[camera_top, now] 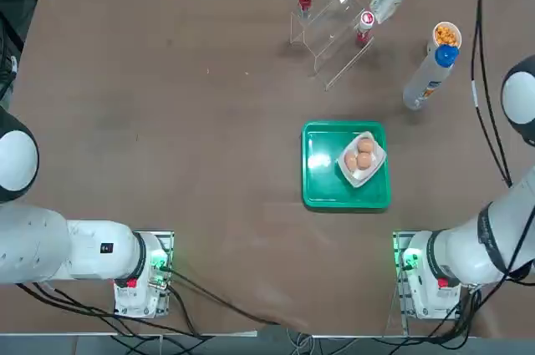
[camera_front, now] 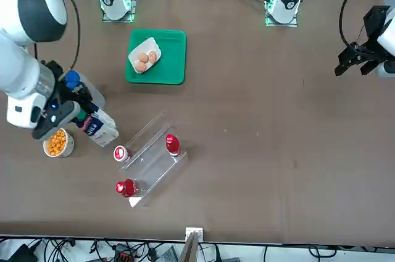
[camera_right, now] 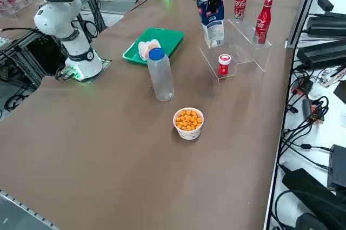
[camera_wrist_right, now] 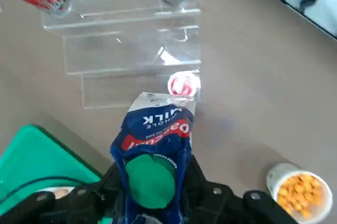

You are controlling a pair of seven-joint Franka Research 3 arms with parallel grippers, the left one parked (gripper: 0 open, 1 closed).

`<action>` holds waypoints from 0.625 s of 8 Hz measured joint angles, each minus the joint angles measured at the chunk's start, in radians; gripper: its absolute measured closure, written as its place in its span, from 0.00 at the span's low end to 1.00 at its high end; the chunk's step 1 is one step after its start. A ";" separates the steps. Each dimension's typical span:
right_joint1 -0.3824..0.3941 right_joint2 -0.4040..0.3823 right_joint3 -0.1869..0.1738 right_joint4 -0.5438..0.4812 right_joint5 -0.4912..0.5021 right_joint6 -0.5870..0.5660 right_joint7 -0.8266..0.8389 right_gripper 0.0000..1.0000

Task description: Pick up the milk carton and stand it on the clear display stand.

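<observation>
While the right pincer (camera_wrist_right: 152, 203) pinched the carton (camera_wrist_right: 154, 145) at its gabled top, the carton hung tilted above the bench (camera_right: 108, 132), just beside the stand (camera_wrist_right: 131, 50). Its thin card walls likely dent easily; a grip near the cap (camera_wrist_right: 151, 177) suits. Print was white and dark blue.
</observation>
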 joint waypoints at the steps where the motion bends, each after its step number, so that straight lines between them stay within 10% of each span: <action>1: 0.022 0.021 0.000 0.001 0.009 0.025 0.000 0.53; 5: 0.112 0.097 -0.001 0.004 0.010 0.109 0.013 0.53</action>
